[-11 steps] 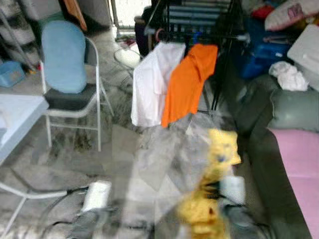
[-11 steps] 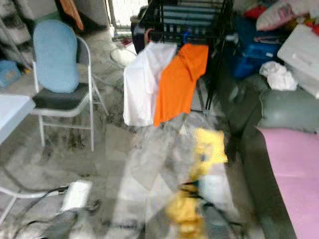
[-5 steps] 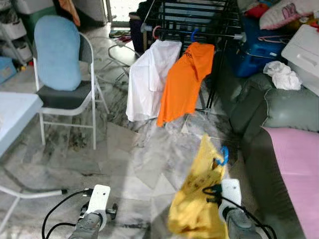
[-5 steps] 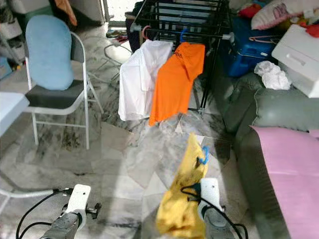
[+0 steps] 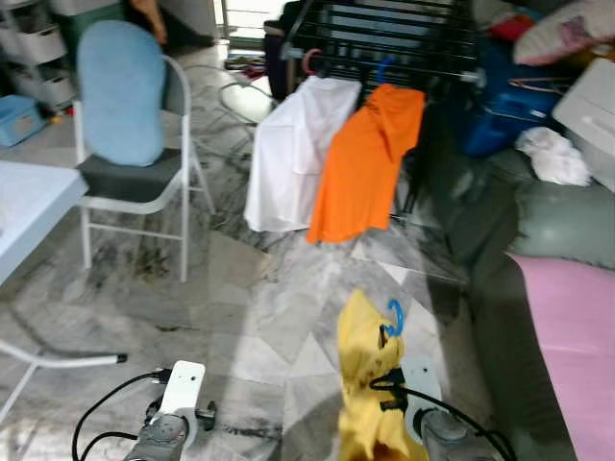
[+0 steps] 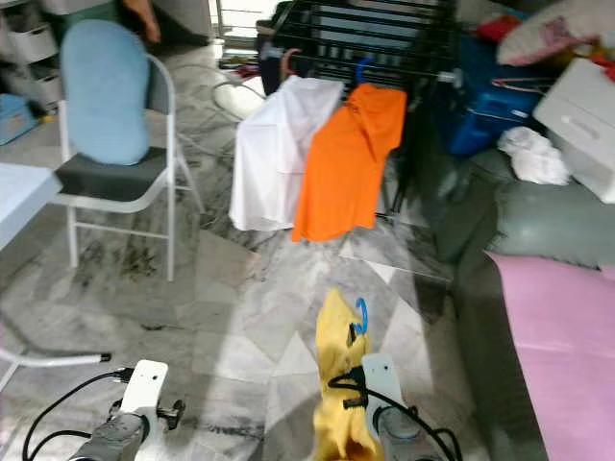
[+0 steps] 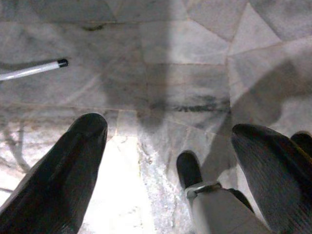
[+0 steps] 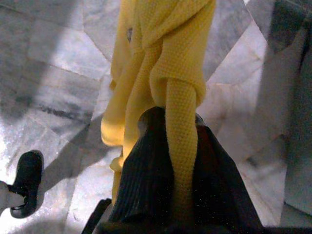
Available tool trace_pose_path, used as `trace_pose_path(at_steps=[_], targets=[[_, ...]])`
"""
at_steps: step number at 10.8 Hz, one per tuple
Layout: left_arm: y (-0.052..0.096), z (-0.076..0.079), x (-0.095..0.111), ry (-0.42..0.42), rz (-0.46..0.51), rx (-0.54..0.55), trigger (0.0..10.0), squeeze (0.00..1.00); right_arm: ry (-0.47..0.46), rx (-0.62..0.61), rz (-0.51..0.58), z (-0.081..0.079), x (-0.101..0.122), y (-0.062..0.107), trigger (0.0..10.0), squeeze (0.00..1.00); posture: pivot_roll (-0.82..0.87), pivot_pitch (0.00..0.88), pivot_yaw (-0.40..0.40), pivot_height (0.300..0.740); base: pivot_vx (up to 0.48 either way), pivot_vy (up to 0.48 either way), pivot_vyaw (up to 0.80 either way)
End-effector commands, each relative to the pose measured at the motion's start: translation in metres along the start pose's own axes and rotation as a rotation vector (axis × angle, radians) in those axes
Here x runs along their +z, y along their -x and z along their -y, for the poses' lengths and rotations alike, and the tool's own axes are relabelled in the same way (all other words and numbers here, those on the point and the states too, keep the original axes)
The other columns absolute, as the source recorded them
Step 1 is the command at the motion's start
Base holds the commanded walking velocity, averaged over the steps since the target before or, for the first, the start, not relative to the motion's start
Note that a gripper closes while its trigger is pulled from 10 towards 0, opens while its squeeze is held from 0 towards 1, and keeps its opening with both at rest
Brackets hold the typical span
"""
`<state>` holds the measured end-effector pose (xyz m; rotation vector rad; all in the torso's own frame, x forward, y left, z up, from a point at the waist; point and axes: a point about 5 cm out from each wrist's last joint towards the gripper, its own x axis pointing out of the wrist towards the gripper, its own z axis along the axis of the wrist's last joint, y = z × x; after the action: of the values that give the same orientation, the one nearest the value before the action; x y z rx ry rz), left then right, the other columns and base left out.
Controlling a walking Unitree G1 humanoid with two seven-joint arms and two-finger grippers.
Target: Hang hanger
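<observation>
Hanger with yellow garment, apparently pinched in right fingers; left fingers spread.

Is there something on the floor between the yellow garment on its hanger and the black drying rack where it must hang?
Nothing visible: bare marble floor lies between the yellow garment and the rack.

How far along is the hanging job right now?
Done: a white shirt and an orange shirt already hang on the black drying rack. In hand: the right end effector is shut on the yellow garment with its blue hanger hook. Left: reach the rack across the marble floor and hook it on. The left end effector is open.
</observation>
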<state>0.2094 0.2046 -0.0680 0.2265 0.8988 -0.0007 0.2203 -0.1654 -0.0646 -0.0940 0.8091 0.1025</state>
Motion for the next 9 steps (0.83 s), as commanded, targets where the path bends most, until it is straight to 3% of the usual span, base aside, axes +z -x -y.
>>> trace_pose_path(at_steps=[1, 3, 4, 6, 9], targets=[[-0.001, -0.002, 0.005, -0.006, 0.007, 0.002, 10.0, 0.00, -0.031, -0.026, 0.020, 0.003, 0.008, -0.002, 10.0, 0.00, 0.04, 0.000, -0.048, 0.740, 0.000, 0.000, 0.00], [-0.001, -0.005, 0.008, -0.043, 0.015, 0.000, 10.0, 0.00, -0.054, -0.049, -0.011, 0.006, -0.007, 0.002, 10.0, 0.00, 0.01, 0.000, -0.017, 0.740, 0.000, 0.000, 0.00], [-0.001, -0.006, 0.010, -0.044, 0.025, -0.005, 10.0, 0.00, -0.110, -0.094, -0.017, 0.014, -0.011, 0.004, 10.0, 0.00, -0.01, 0.000, -0.008, 0.740, 0.000, 0.000, 0.00], [-0.001, -0.007, 0.013, -0.078, 0.037, -0.015, 10.0, 0.00, -0.155, -0.130, -0.014, 0.025, -0.008, 0.005, 10.0, 0.00, -0.05, 0.000, 0.020, 0.740, 0.000, 0.000, 0.00], [-0.001, -0.007, 0.014, -0.113, 0.040, -0.040, 10.0, 0.00, -0.178, -0.138, -0.032, 0.021, -0.015, 0.006, 10.0, 0.00, -0.07, 0.000, 0.044, 0.740, 0.000, 0.000, 0.00]])
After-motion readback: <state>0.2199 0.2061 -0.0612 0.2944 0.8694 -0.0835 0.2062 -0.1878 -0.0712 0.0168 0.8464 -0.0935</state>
